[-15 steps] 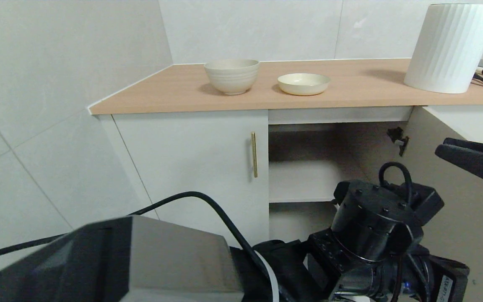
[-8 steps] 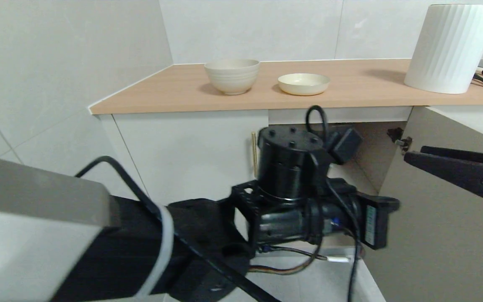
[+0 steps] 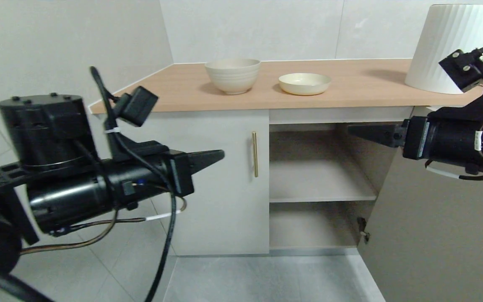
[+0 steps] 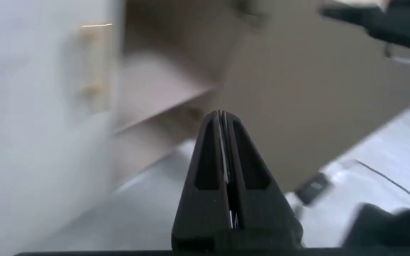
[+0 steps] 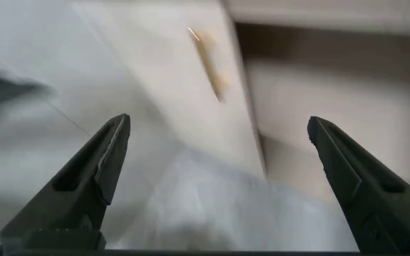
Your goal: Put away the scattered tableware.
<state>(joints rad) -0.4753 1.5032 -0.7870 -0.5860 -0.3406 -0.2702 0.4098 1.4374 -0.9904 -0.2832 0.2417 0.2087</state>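
A ribbed cream bowl (image 3: 233,74) and a shallow cream dish (image 3: 304,83) stand side by side on the wooden countertop (image 3: 174,94). My left gripper (image 3: 218,155) (image 4: 221,117) is shut and holds nothing. It hovers below counter height, in front of the closed cabinet door (image 3: 208,184), and points toward its brass handle (image 3: 254,154). My right gripper (image 3: 352,130) (image 5: 218,122) is open wide and empty, level with the top of the open cabinet compartment (image 3: 317,180). Both grippers are well below the bowl and the dish.
The right cabinet door (image 3: 434,235) stands swung open toward me, showing two bare shelves. A tall white ribbed cylinder (image 3: 451,46) stands on the counter at the right. Tiled walls close in the left side and the back; grey floor lies below.
My left arm has risen from bottom centre and swung left. My right arm has moved inward to the open compartment's top. The bowl and the dish have not moved.
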